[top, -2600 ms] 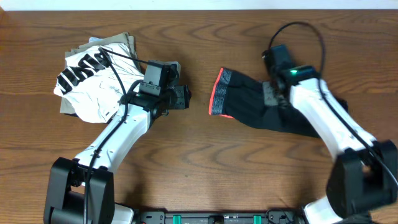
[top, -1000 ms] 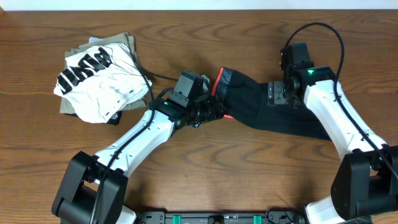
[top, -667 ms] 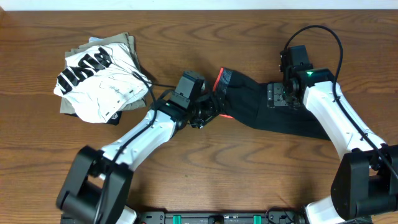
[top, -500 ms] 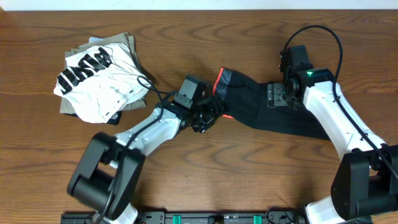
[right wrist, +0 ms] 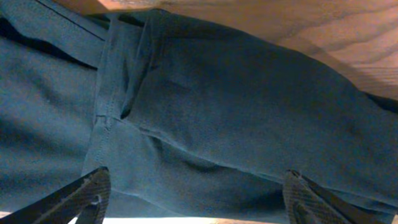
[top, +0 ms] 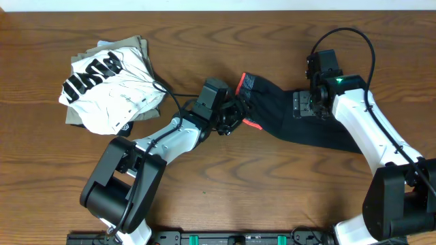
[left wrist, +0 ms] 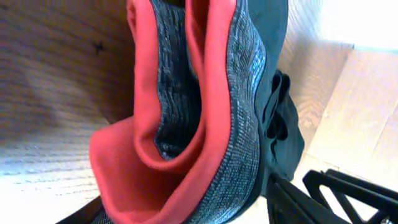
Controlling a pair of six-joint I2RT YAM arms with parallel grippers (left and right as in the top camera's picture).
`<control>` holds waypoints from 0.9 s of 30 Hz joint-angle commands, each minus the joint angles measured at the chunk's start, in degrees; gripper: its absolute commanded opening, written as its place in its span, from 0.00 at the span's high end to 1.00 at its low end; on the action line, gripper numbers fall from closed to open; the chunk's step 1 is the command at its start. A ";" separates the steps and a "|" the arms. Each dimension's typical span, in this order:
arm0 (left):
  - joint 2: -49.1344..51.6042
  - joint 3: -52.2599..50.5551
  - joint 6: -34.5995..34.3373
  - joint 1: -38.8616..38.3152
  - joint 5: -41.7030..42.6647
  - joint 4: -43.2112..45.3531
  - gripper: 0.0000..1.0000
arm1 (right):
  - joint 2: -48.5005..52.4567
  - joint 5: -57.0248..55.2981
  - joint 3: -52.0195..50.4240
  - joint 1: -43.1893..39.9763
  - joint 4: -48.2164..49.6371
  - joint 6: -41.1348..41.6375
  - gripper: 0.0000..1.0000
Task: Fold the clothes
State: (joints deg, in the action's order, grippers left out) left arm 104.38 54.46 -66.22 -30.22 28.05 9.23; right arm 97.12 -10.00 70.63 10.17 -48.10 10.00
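Item: my left gripper (top: 233, 116), jaws part-spread with the waistband (left wrist: 242, 93) bunched between them, coral edge (left wrist: 143, 93) rolled outward; whether they bite the cloth or merely straddle it, I cannot tell. Item: my right gripper (right wrist: 198, 180), jaws wide and holding nothing, poised low over a seam in the black cloth; contact not discernible. Item: the pants (top: 279, 112), lying on the table (top: 204, 177) right of centre, between my two wrists. Long axis: runs from the waistband at mid-table out toward the right and a little toward the near edge, the legs passing under my right arm. Facing: waistband opening points left, toward the pile. Condition: waistband crumpled and doubled on itself, legs not laid straight. Step in hand, as I judge it: securing the waistband end so the garment can be drawn out flat before folding. Handling notes: I take both layers of the band deep between the left fingers, not the coral lip alone, since stretchy cloth is likely to slip from a shallow pinch; I close the right jaws on the legs across the seam, then pull the two ends apart along the long axis, low to the wood. Adjacent, well apart at far left: white shirt (top: 102, 92) on khaki garment (top: 136, 47).
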 commanded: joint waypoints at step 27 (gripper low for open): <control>-5.79 1.33 41.72 0.02 -12.24 1.57 0.94 | 0.39 -0.07 -0.31 -0.52 -0.94 -0.87 0.16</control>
State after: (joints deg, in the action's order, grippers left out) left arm 103.20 54.46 -40.21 -30.22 17.74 10.87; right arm 97.12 -10.00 70.63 10.17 -48.86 9.82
